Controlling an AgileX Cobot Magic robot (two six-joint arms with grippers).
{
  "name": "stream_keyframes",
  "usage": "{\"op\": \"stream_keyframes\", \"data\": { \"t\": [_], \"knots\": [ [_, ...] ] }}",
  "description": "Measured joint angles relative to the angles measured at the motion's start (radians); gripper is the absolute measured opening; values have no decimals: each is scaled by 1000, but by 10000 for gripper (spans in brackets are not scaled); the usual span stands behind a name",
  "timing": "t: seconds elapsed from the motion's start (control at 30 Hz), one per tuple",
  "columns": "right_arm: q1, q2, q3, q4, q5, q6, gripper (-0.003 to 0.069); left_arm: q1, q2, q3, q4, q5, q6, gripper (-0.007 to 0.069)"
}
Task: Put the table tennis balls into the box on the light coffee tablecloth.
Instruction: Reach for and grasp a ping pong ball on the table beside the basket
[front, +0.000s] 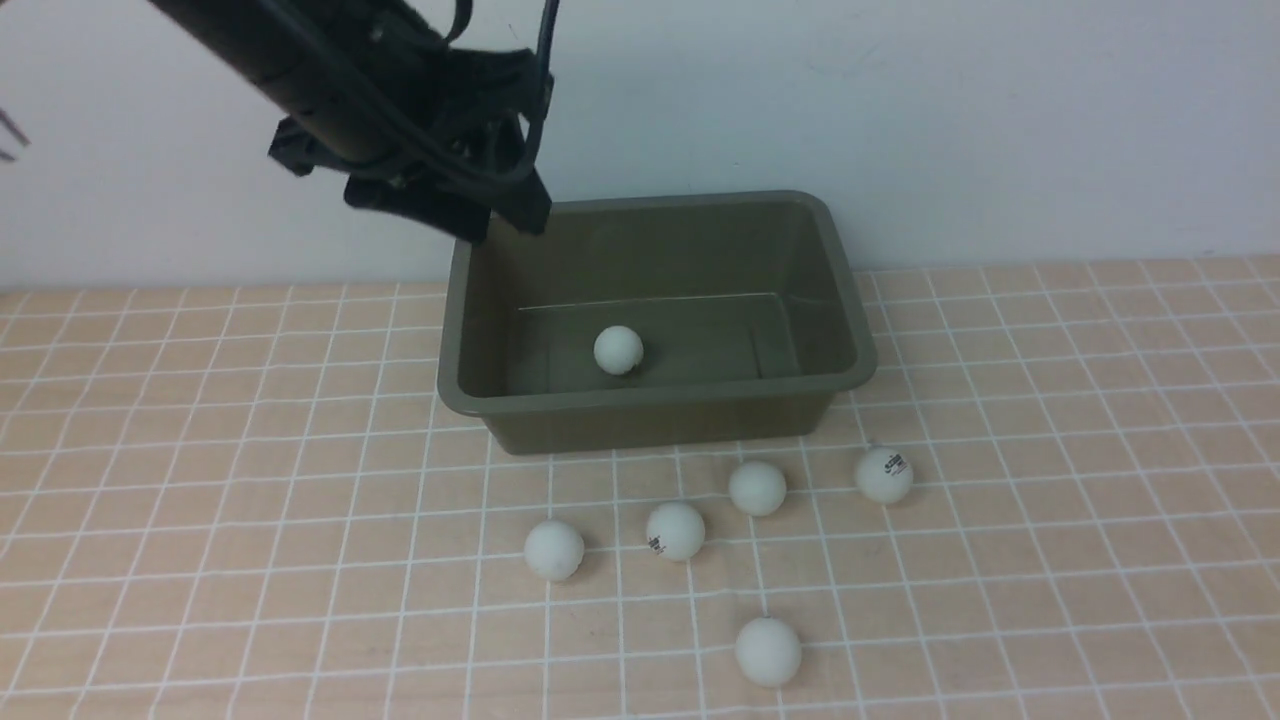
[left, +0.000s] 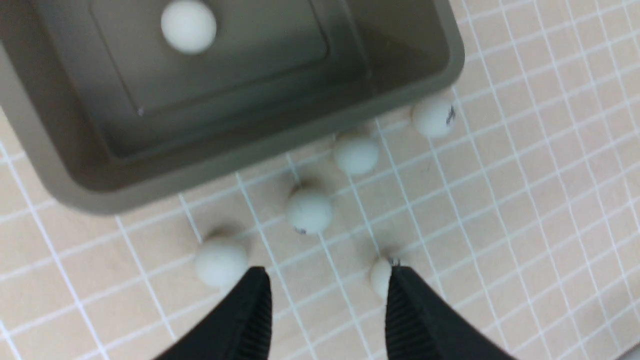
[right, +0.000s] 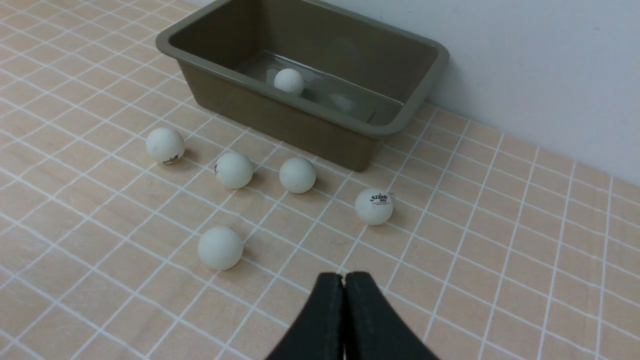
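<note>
My left gripper (left: 327, 280) hangs spread and empty, my right gripper (right: 344, 280) pressed together. One of the table tennis balls (front: 676, 530) lies in the box (front: 655, 405), five on the tablecloth (front: 200, 500) before it; probably light and slick, so I'd pinch gently across the middle

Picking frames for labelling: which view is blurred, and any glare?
Left wrist view: blurred, the box rim and table tennis balls smeared. Right wrist view: sharpest, ball logo crisp, pale reflections on the box floor. Front view: slightly soft, no glare.
</note>
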Motion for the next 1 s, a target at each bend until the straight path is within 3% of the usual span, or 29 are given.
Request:
{"op": "stream_keyframes", "data": {
  "t": [0.33, 0.5, 0.67, 1.0],
  "knots": [
    [0, 0, 0, -1, 1, 2, -11, -231, -235, 460, 113, -5, 34, 269],
    [0, 0, 0, -1, 1, 2, -11, -309, -204, 573, 237, -190, 33, 337],
    [0, 0, 0, -1, 0, 2, -11, -319, -131, 581, 299, -344, 6, 400],
    [0, 0, 0, -1, 0, 2, -11, -319, 65, 581, 391, -526, -113, 407]
  ]
}}
